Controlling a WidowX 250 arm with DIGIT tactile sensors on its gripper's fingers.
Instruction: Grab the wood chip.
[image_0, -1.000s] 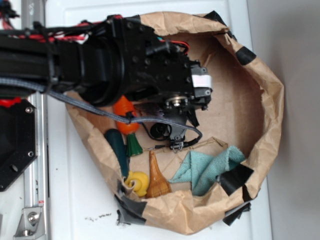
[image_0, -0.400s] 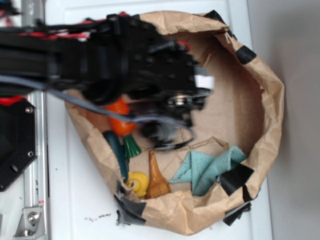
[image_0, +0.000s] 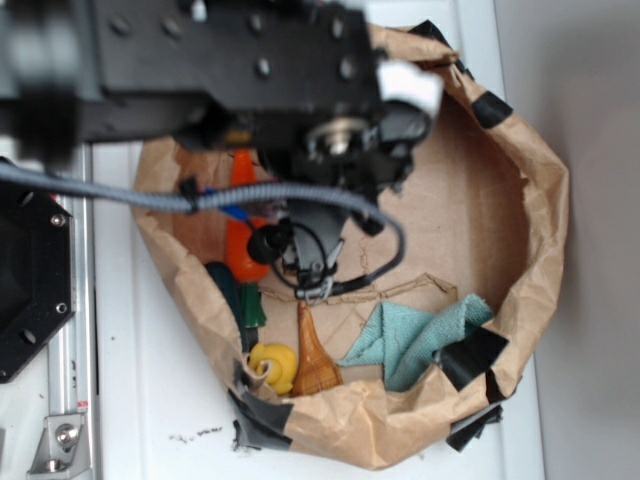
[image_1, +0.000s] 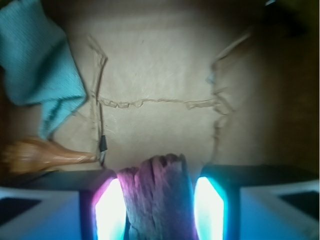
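In the wrist view the wood chip (image_1: 157, 195), a rough grey-brown ridged sliver with a jagged top end, stands between my two lit fingers. My gripper (image_1: 158, 182) is shut on it, one pad against each side, and holds it above the brown paper floor (image_1: 160, 65). In the exterior view the black arm (image_0: 250, 70) covers the gripper and the chip.
A paper-bag basin with a taped rim (image_0: 540, 200) encloses everything. Inside lie a teal cloth (image_0: 420, 335), an amber bottle-shaped toy (image_0: 313, 360), an orange carrot (image_0: 245, 245), a dark green toy (image_0: 235, 295) and a yellow toy (image_0: 275, 365). In the wrist view the cloth (image_1: 40, 65) and amber toy (image_1: 40, 155) lie left.
The arm has risen toward the exterior camera and shifted up the frame, looming larger and uncovering more of the carrot and the basin floor.
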